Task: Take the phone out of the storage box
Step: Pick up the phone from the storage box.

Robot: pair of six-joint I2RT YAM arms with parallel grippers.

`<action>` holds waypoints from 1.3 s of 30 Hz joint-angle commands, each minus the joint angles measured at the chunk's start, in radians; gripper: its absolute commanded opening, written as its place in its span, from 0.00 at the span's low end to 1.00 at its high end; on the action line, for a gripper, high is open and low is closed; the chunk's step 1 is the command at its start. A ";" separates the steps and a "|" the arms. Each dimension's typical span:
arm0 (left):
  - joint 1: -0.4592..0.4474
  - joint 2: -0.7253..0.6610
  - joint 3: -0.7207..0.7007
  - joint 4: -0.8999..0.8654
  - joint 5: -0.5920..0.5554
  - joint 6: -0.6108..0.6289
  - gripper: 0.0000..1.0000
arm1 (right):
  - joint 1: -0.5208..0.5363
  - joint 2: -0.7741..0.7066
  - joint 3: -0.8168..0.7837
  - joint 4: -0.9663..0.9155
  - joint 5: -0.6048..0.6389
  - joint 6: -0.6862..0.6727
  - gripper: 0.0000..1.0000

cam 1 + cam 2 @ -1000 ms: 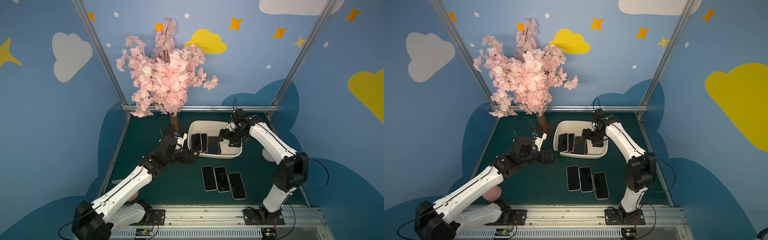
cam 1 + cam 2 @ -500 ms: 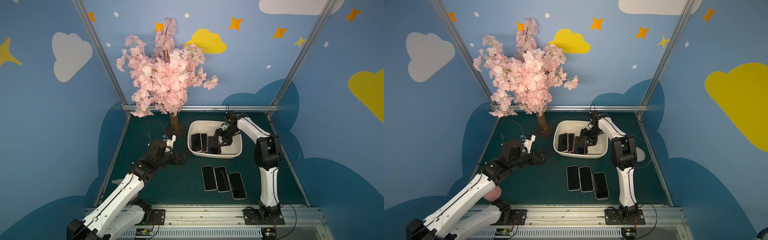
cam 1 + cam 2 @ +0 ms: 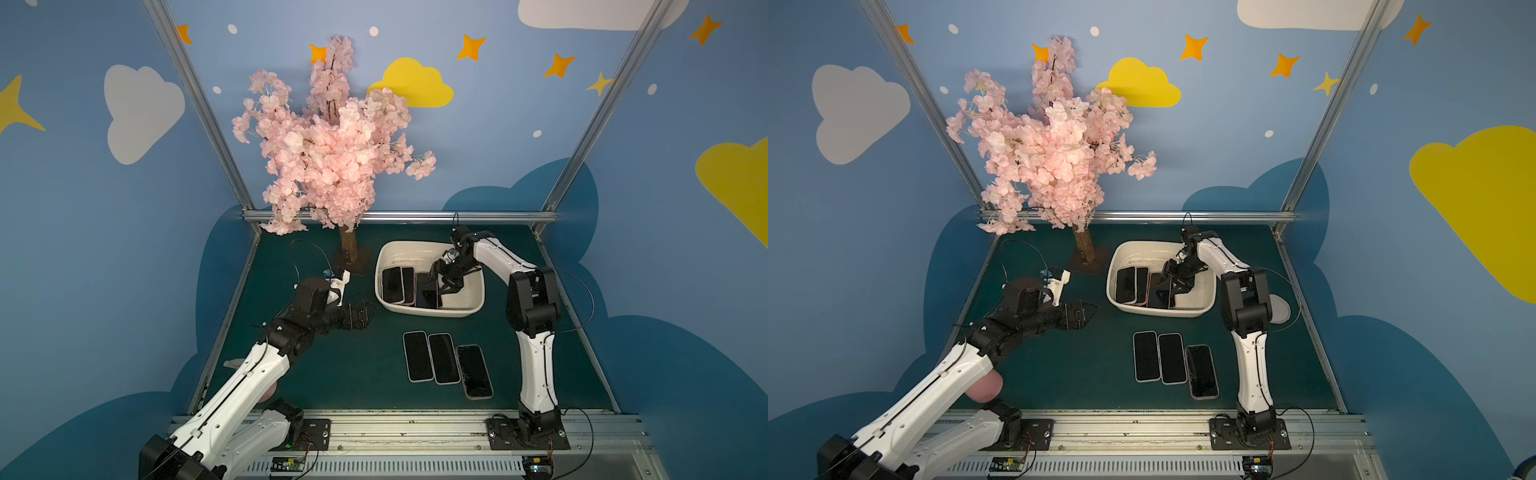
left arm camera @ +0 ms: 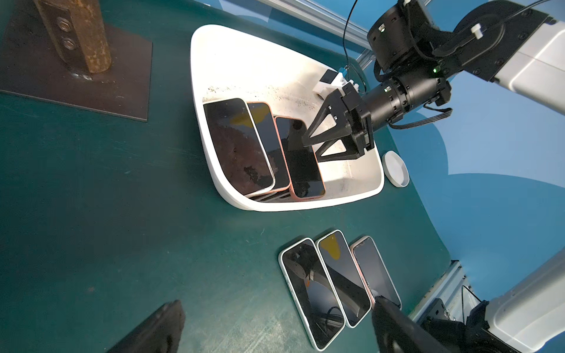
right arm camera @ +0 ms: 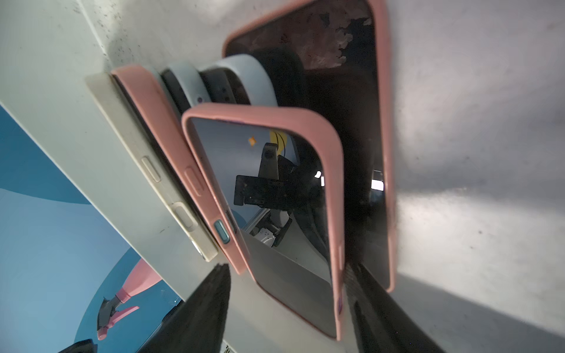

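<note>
Pale-blue-cased phones (image 5: 244,75) in the storage box (image 5: 474,137), mostly behind pink-cased phone (image 5: 266,214)

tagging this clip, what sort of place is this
Probably a staged robot test booth: blue walls painted with clouds and stars, an artificial pink blossom tree, and two white robot arms bolted to a silver metal rail.

The right gripper (image 4: 312,150) reaches into the white storage box (image 4: 244,61), its tip at the far end of the pink-cased phone (image 4: 305,174), the rightmost of 3 leaning there. Nearer, 3 more phones (image 4: 336,281) lie side by side on the green mat (image 4: 122,229).
</note>
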 commanded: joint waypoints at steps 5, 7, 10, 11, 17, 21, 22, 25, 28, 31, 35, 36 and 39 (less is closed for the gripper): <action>0.006 -0.019 -0.014 0.005 0.025 -0.005 1.00 | -0.002 -0.012 -0.105 0.141 -0.091 0.013 0.58; 0.004 -0.018 -0.017 0.005 0.023 -0.006 1.00 | -0.002 -0.028 -0.149 0.197 -0.118 0.028 0.54; 0.008 -0.014 -0.011 0.004 0.021 -0.004 1.00 | -0.002 -0.059 -0.226 0.304 -0.160 0.063 0.51; 0.006 -0.013 -0.011 0.005 0.022 -0.006 1.00 | -0.002 -0.069 -0.248 0.337 -0.169 0.074 0.50; 0.006 -0.008 -0.016 0.007 0.019 -0.011 1.00 | -0.004 -0.093 -0.306 0.433 -0.201 0.100 0.46; 0.007 -0.002 -0.019 0.015 0.018 -0.016 1.00 | -0.008 -0.116 -0.331 0.472 -0.196 0.106 0.38; 0.008 0.003 -0.019 0.018 0.019 -0.016 1.00 | -0.009 -0.119 -0.338 0.484 -0.197 0.112 0.35; 0.007 0.014 -0.016 0.025 0.021 -0.023 1.00 | -0.011 -0.115 -0.341 0.498 -0.205 0.118 0.28; 0.006 0.022 -0.015 0.030 0.021 -0.026 1.00 | -0.012 -0.111 -0.340 0.509 -0.210 0.121 0.22; 0.006 0.028 -0.013 0.036 0.018 -0.028 1.00 | -0.017 -0.115 -0.338 0.514 -0.210 0.120 0.19; 0.006 0.044 -0.006 0.046 0.018 -0.030 1.00 | -0.039 -0.133 -0.340 0.513 -0.214 0.119 0.11; 0.007 0.051 -0.001 0.048 0.021 -0.031 1.00 | -0.047 -0.142 -0.345 0.513 -0.214 0.118 0.11; 0.006 0.075 0.010 0.061 0.024 -0.034 1.00 | -0.070 -0.172 -0.356 0.513 -0.217 0.114 0.11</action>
